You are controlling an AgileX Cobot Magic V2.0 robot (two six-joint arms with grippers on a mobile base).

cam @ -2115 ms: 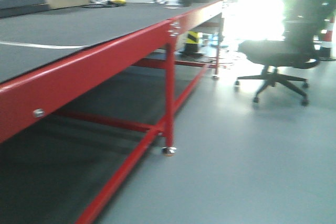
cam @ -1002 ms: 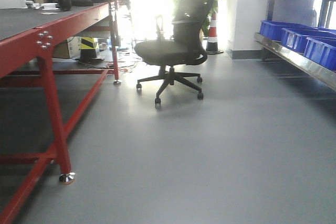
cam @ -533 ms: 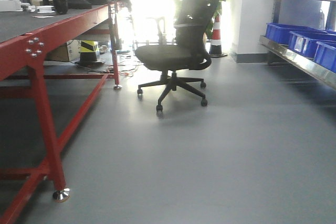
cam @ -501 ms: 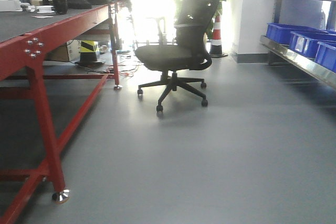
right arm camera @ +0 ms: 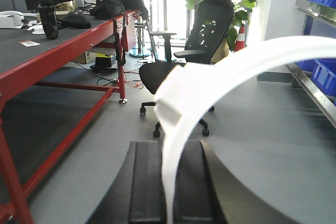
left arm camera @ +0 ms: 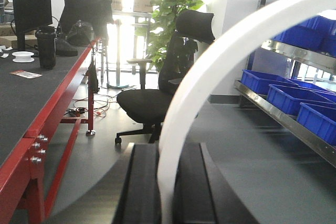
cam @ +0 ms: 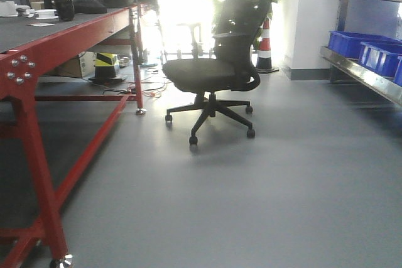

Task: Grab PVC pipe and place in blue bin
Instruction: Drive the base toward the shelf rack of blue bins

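Observation:
A white curved PVC pipe (left arm camera: 220, 51) is clamped between the black fingers of my left gripper (left arm camera: 167, 150) and arcs up to the right. The right wrist view shows a white pipe with a thicker fitting (right arm camera: 210, 80) clamped in my right gripper (right arm camera: 169, 148), also arcing right. I cannot tell whether it is one pipe or two. Blue bins (cam: 377, 54) stand on a steel shelf at the right, and they also show in the left wrist view (left arm camera: 286, 95) and the right wrist view (right arm camera: 323, 74). The front view shows neither pipe nor grippers.
A long red-framed table (cam: 38, 48) with a black top runs along the left, with a monitor and bottle on it. A black office chair (cam: 210, 73) stands in the aisle ahead. A striped cone (cam: 265, 45) and a plant are behind it. The steel shelf (cam: 361, 70) lines the right.
The front view has swung right, off the red table and onto the aisle, chair and shelf. Since then the chair has grown nearer and the table leg has slid left.

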